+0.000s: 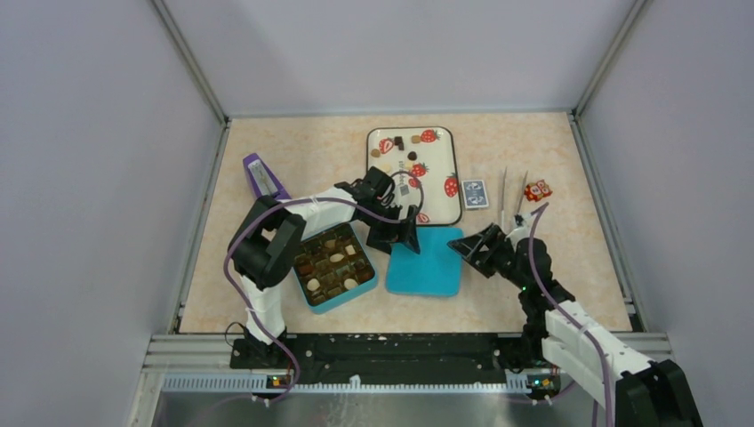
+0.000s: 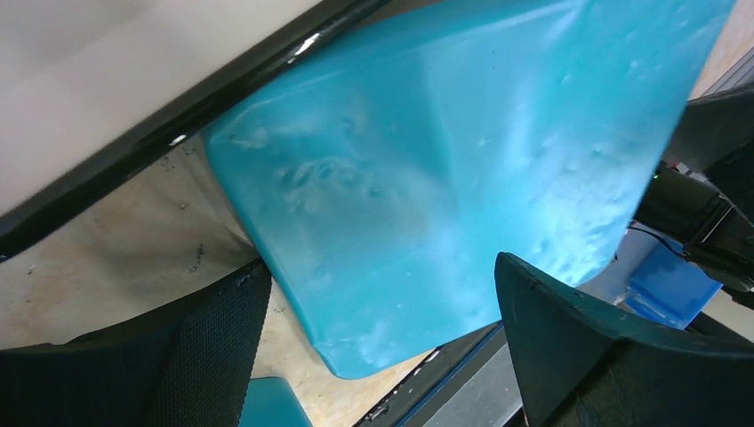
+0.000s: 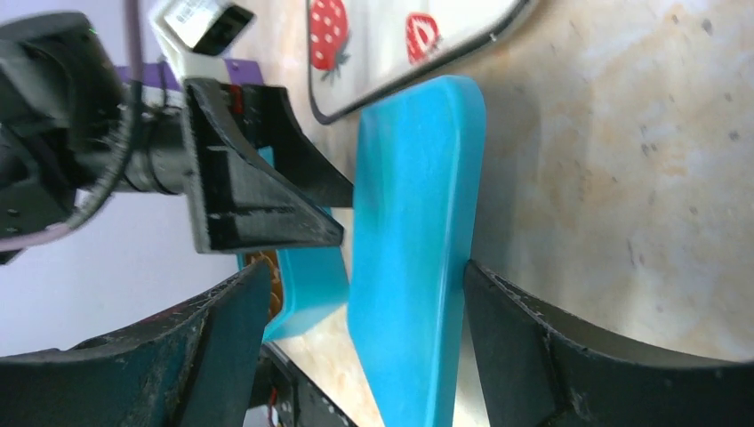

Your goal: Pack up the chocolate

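Several chocolate pieces (image 1: 331, 264) fill the open teal box (image 1: 313, 298); more chocolate (image 1: 399, 142) lies on the strawberry tray (image 1: 442, 133). The teal lid (image 1: 427, 261) is right of the box, its right edge raised. My left gripper (image 1: 396, 233) hovers open over the lid's far left corner; in its wrist view the lid (image 2: 445, 178) fills the frame beyond the left gripper (image 2: 382, 347). My right gripper (image 1: 471, 249) is open at the lid's right edge. In the right wrist view the lid (image 3: 413, 249) stands between the fingers of the right gripper (image 3: 364, 347), one finger against its edge, the other apart.
A purple object (image 1: 264, 176) lies left of the tray. Right of the tray are a blue card deck (image 1: 475, 193), tweezers (image 1: 504, 200) and a small orange owl (image 1: 537, 189). The tray's black rim (image 2: 178, 124) runs close behind the lid. The two arms work close together.
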You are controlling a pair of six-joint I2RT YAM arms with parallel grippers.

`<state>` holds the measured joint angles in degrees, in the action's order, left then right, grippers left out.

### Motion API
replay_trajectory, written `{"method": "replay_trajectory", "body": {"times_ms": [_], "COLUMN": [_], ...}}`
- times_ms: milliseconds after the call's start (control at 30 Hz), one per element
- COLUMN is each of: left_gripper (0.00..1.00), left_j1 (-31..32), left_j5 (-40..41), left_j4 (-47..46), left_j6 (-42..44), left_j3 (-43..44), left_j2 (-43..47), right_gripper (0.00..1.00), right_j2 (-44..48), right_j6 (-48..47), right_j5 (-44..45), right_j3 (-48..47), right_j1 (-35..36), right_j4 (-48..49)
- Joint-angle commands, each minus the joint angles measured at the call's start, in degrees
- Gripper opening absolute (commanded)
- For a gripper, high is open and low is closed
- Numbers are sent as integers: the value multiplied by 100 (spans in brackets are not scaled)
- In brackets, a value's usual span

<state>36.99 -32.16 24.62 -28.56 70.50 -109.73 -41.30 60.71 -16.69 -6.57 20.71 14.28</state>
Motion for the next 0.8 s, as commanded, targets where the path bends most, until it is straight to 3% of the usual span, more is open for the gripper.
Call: {"method": "replay_trajectory", "body": {"times_ms": [0,400,467,533,767], "left_gripper": [99,99,99,99,99], "left_j1": [358,309,301,279,174], "left_j5": [-957,-1345,-1338,-1260,-1126], "left_j4": [-812,-1425,-1425,-1404,-1187], "left_j6": [-86,-272,-273,-267,-142], "left_j3": [-65,-166,-164,-172,-169], "left_j2": [-375,-159,-133,-94,137], "right_gripper": [76,66,58,49,33], "right_j2": [-353,-784,-682,-554,-356], "right_j6": [671,605,415,-29,-1048], "right_j5": [-1381,-1566,-1430,-1089,-507], "right_j3": [-479,-640,-732,-1032,-1642], "right_j1": [212,212,208,211,210], "right_j4": [1735,1487,985,-199,-2052]}}
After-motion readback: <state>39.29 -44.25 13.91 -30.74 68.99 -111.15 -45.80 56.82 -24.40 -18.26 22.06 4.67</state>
